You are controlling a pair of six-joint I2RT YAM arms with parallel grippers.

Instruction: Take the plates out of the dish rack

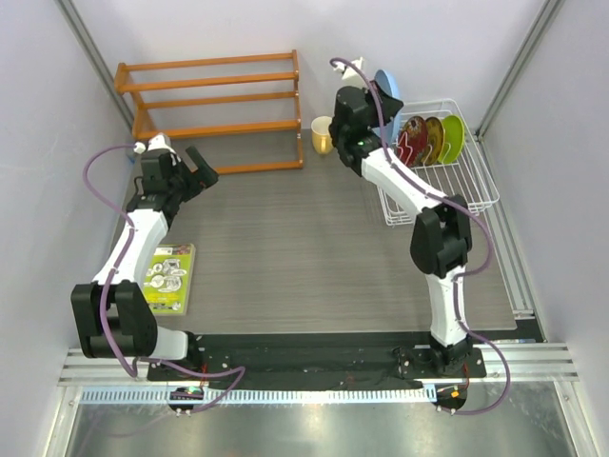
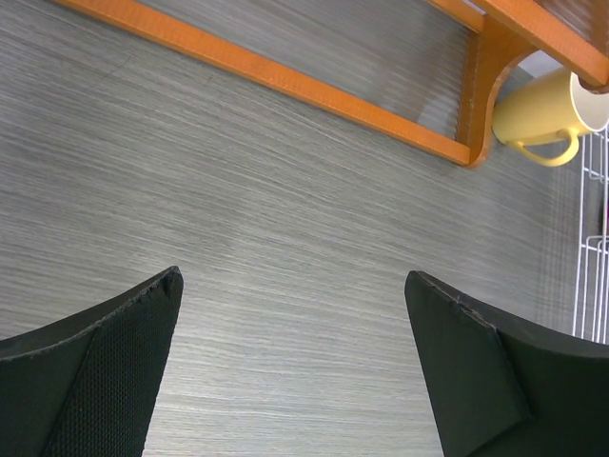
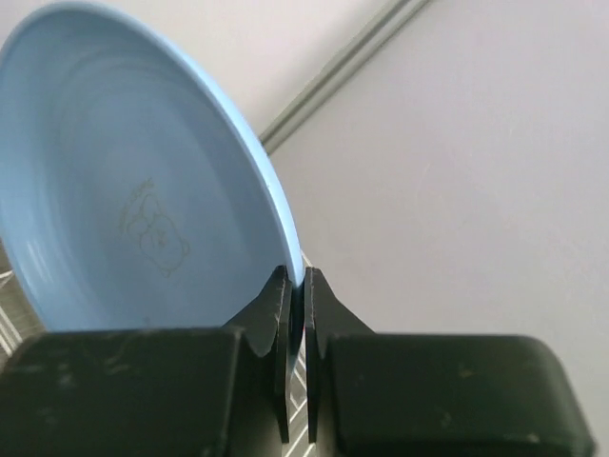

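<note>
The white wire dish rack (image 1: 466,181) stands at the back right. In it stand the red patterned plate (image 1: 411,140), the yellow-brown plate (image 1: 434,136) and the lime green plate (image 1: 453,136). My right gripper (image 1: 373,95) is shut on the rim of the large light blue plate (image 1: 387,89), held upright at the rack's far left end. In the right wrist view the blue plate (image 3: 133,181) fills the left side, its edge pinched between my fingers (image 3: 297,290). My left gripper (image 1: 200,160) is open and empty over the table; its wrist view shows bare table between the fingertips (image 2: 293,286).
An orange wooden shelf rack (image 1: 214,109) stands at the back left, with a yellow cup (image 1: 323,134) beside its right end, also in the left wrist view (image 2: 550,112). A green printed card (image 1: 171,277) lies on the table at the left.
</note>
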